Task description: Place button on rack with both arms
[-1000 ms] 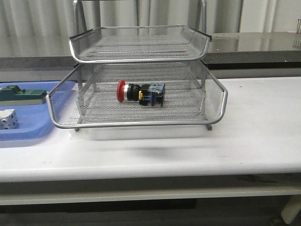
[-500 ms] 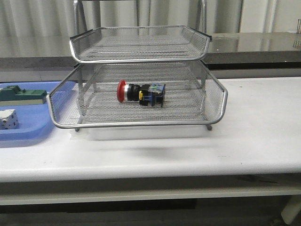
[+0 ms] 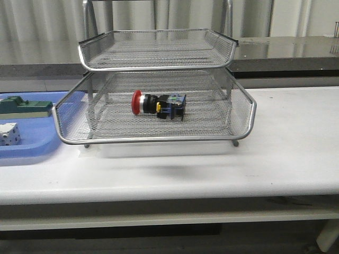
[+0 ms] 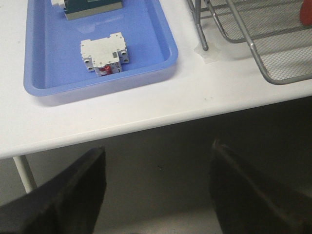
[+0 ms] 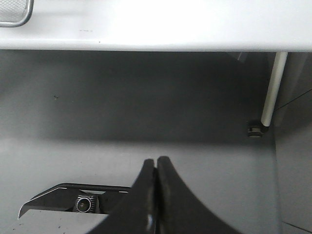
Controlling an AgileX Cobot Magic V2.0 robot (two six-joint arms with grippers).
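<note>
While the red-capped button (image 3: 158,106) lies on the rack (image 3: 159,138)'s silver wire mesh, my left gripper (image 4: 156,187) gapes wide and my right gripper (image 5: 156,195)'s pointed fingers press together

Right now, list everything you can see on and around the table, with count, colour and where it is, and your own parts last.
button: one, red cap, lying in the lower tray shown of the rack
rack: one, silver wire mesh, mid-table
blue tray: one, left of the rack
white part: one, in the blue tray
green block: one, in the blue tray
table: one, white
left gripper: open, empty, above table height
right gripper: shut, empty, above table height
</note>
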